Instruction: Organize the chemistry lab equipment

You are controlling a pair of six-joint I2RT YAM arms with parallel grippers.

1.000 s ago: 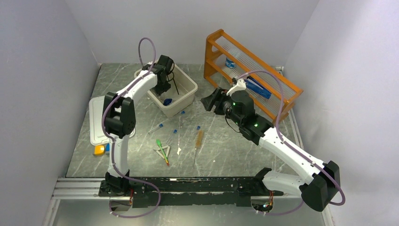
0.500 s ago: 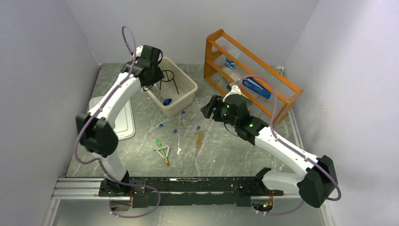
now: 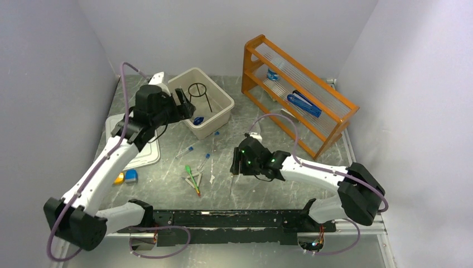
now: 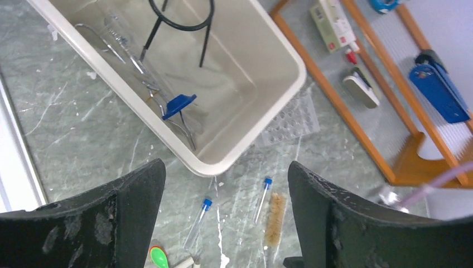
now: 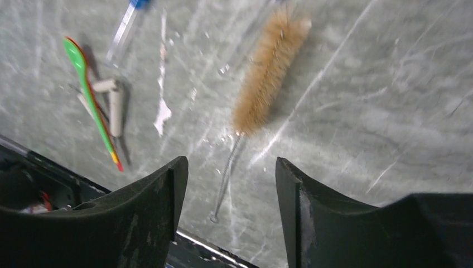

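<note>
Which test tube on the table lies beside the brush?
The test tube alongside the brush, almost touching it; the other tube lies apart, near the green spoon.

The right gripper (image 5: 230, 167) fills the bottom of the frame, its two dark fingers apart with nothing between them. Above the gap lies the brush (image 5: 266, 72), tan bristles toward the upper centre, wire handle running down toward the fingers. At upper left lie a green spoon (image 5: 89, 89), small white pieces (image 5: 114, 103) and a blue-capped test tube (image 5: 124, 28) on the marbled table (image 5: 379, 111).
</note>
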